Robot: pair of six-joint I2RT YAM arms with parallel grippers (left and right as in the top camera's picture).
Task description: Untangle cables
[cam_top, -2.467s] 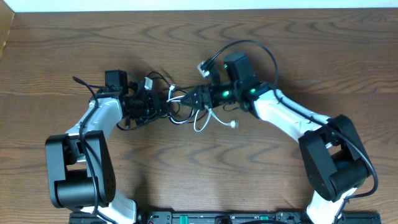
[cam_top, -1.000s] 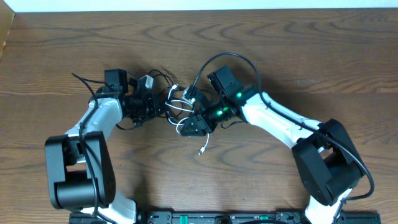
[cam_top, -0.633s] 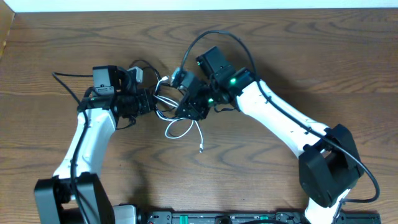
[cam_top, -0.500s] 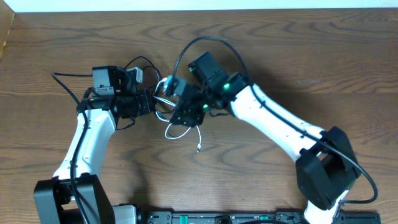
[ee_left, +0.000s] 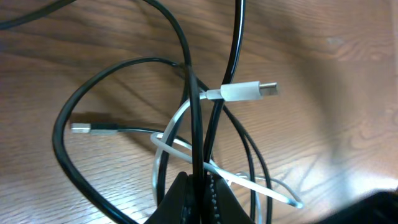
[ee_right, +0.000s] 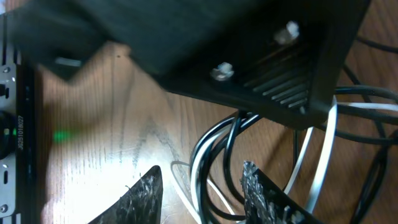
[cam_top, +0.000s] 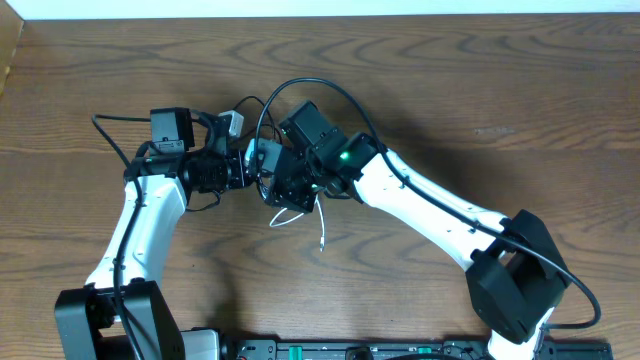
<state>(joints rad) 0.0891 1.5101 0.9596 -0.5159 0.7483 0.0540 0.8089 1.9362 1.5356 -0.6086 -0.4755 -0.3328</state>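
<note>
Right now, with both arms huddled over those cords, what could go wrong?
1. The left fingers pinch the black cable close to where the white cable crosses it; pulling may tighten the tangle.
2. The right fingers straddle strands of both colours, so closing might grab both.
</note>
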